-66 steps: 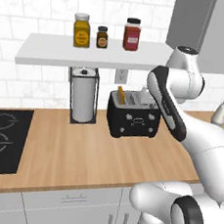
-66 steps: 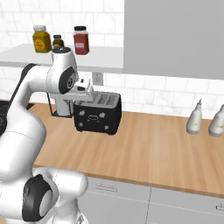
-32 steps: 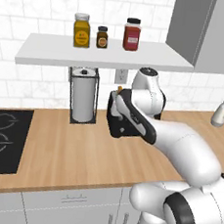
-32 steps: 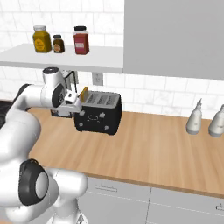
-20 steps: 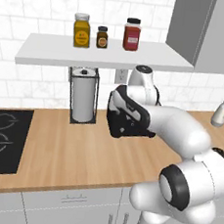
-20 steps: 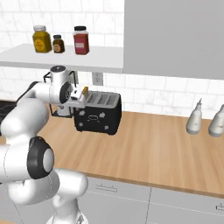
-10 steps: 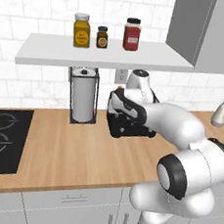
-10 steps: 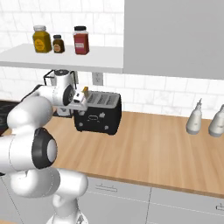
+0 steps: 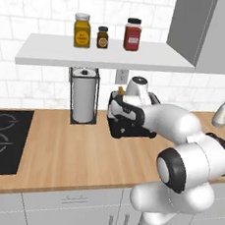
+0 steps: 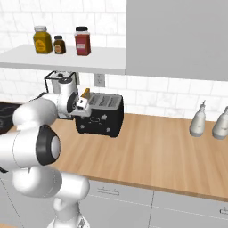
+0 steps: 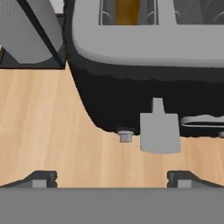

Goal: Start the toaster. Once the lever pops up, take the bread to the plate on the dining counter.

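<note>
The black toaster (image 9: 126,132) (image 10: 104,120) stands on the wood worktop against the wall. The bread (image 10: 85,94) (image 11: 127,9) stands in its left slot, its golden crust poking out. In the hand view the toaster's grey lever (image 11: 159,133) juts from the black front, just ahead of my gripper (image 11: 111,179) and nearer the right fingertip (image 11: 183,178). My gripper (image 9: 116,114) (image 10: 83,108) hangs open at the toaster's left front end, with nothing between its fingers. The plate and the dining counter are out of view.
A paper-towel roll (image 9: 84,97) in a black stand sits just left of the toaster. A black cooktop (image 9: 2,139) lies further left. A shelf (image 9: 101,51) with three jars hangs overhead. Two pale bottles (image 10: 198,120) stand at the right.
The hand has edged closer to the toaster's left front and a little lower. Its jaws have stayed open. Toaster and bread have not moved.
</note>
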